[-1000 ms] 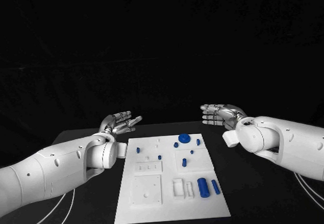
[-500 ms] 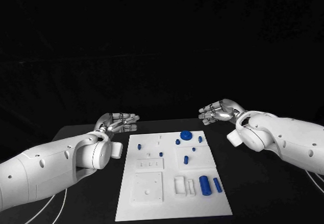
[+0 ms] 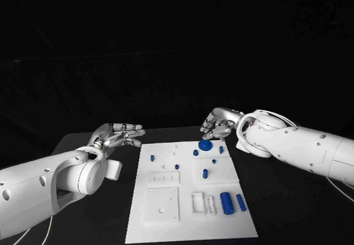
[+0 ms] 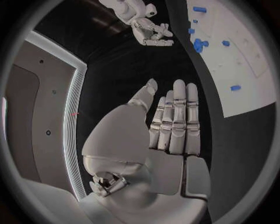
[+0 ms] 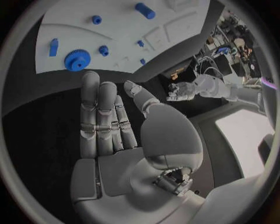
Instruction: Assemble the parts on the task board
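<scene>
The white task board [image 3: 191, 211] lies in the middle of the black table. A blue gear [image 3: 205, 145] sits near its far edge, with small blue pegs [image 3: 176, 167] scattered around it. A thick blue cylinder [image 3: 226, 202] and a thinner one [image 3: 240, 203] lie at the near right. My right hand [image 3: 218, 124] hovers at the far edge just above the gear, holding nothing. My left hand [image 3: 117, 135] hangs off the far left corner, also holding nothing. In the right wrist view the right hand [image 5: 111, 121] has straight fingers that point at the gear [image 5: 77, 59]. The left hand [image 4: 172, 123] is flat too.
White recessed fixtures [image 3: 162, 204] take up the board's near left part. Black table [image 3: 303, 215] surrounds the board on both sides. Cables [image 3: 39, 242] run along the table near my left arm.
My right hand has moved left, from beside the board to over its far edge by the gear. My left hand has drifted slightly outward and higher.
</scene>
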`<move>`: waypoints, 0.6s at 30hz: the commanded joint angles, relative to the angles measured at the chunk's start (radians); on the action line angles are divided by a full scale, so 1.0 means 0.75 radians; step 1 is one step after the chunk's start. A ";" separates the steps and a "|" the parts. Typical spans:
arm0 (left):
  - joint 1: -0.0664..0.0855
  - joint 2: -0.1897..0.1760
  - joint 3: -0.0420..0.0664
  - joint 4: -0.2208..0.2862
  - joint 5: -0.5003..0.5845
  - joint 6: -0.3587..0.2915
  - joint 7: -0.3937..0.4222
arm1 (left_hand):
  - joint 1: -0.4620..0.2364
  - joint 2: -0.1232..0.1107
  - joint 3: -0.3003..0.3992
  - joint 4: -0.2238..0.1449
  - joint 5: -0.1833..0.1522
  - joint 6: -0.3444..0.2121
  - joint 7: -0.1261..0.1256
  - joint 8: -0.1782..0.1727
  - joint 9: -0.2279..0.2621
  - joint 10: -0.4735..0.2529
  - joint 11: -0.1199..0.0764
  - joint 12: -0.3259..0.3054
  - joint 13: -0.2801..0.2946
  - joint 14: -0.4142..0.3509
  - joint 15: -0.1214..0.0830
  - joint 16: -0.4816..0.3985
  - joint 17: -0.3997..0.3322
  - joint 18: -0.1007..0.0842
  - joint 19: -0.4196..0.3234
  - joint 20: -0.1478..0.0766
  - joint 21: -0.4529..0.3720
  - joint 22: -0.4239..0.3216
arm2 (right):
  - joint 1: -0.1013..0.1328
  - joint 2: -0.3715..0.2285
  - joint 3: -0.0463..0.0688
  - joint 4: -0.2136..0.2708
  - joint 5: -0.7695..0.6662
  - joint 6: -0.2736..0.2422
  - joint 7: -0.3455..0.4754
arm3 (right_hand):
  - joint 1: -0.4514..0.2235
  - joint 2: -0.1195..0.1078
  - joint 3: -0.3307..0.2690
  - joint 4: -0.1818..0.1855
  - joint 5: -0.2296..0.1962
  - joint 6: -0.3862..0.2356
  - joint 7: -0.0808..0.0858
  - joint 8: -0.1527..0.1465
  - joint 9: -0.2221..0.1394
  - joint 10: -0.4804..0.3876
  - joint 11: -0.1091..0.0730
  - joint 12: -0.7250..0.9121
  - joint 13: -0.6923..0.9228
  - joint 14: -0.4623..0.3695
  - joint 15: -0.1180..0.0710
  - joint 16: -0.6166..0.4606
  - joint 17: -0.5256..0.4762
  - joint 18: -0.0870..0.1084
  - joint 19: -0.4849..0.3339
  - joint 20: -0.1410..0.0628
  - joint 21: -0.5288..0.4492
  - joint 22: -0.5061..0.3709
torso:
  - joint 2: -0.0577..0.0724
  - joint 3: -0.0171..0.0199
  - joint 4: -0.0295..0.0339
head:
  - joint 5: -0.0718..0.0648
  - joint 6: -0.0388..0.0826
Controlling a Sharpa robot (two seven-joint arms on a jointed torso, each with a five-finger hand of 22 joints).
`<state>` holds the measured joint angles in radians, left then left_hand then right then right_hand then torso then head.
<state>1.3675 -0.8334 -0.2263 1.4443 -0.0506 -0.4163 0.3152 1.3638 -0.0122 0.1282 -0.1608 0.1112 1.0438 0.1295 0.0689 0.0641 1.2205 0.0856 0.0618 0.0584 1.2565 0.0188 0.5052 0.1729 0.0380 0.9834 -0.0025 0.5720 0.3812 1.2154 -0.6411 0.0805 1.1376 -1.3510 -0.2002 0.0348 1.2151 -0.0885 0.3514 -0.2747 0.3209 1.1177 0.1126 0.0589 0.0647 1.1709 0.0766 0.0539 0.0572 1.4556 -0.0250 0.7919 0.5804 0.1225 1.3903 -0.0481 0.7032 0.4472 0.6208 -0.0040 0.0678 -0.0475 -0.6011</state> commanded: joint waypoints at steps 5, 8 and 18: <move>0.023 -0.027 0.008 0.065 -0.040 0.057 -0.009 | -0.028 0.004 -0.004 -0.018 0.001 -0.004 0.005 -0.003 -0.001 -0.003 -0.004 -0.002 0.000 -0.022 -0.010 0.128 0.025 0.018 -0.030 -0.008 0.074 0.056 | 0.007 0.038 0.001 -0.008 -0.442 0.097 -0.140 | 0.010 -0.030 0.025 0.004 -0.019 0.000 -0.003 0.005 0.001 -0.003 0.002 0.005 0.002 -0.001 0.006 0.070 0.001 0.043 -0.016 0.006 0.070 0.102 | 0.040 0.0003 0.0547 | -0.033 0.007; 0.030 -0.032 0.010 0.081 -0.040 0.061 -0.011 | -0.035 0.002 -0.009 -0.018 0.001 -0.007 0.005 -0.003 -0.001 -0.007 -0.002 -0.003 0.000 -0.026 -0.009 0.138 0.019 0.020 -0.033 -0.005 0.077 0.059 | 0.008 0.051 0.001 -0.014 -0.485 0.108 -0.152 | 0.014 -0.037 0.025 0.008 -0.022 -0.003 -0.005 0.005 0.001 -0.010 0.003 0.005 0.002 -0.004 0.008 0.086 -0.015 0.047 -0.022 0.009 0.073 0.133 | 0.046 0.0015 0.0668 | -0.039 0.004; 0.050 -0.040 0.017 0.120 -0.047 0.069 -0.016 | -0.038 -0.006 -0.025 -0.020 0.000 -0.016 0.010 -0.003 -0.001 -0.049 0.010 -0.003 0.000 -0.028 -0.004 0.154 0.001 0.025 -0.031 0.000 0.077 0.057 | 0.008 0.080 -0.004 -0.030 -0.572 0.167 -0.176 | 0.019 -0.049 0.027 0.019 -0.025 -0.005 -0.007 0.004 0.001 -0.015 0.004 0.005 0.002 -0.014 0.010 0.122 -0.062 0.049 -0.018 0.012 0.030 0.227 | 0.069 0.0072 0.0898 | -0.060 0.006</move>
<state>1.4019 -0.8629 -0.2141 1.5289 -0.0761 -0.3859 0.3025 1.3425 -0.0166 0.1155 -0.1761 0.1112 1.0369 0.1363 0.0689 0.0639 1.1917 0.0933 0.0618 0.0582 1.2395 0.0144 0.6149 0.1746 0.0380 0.9629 -0.0056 0.6249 0.4243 1.2215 -0.5832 0.0780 1.1158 -1.7147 -0.1207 -0.0739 1.2297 -0.1187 0.3715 -0.2649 0.3060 1.1176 0.1127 0.0589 0.0645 1.1668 0.0806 0.0538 0.0580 1.4498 -0.0197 0.8789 0.5343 0.1415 1.3790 -0.0371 0.7265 0.6184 0.6646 -0.0009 0.1275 -0.0892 -0.5984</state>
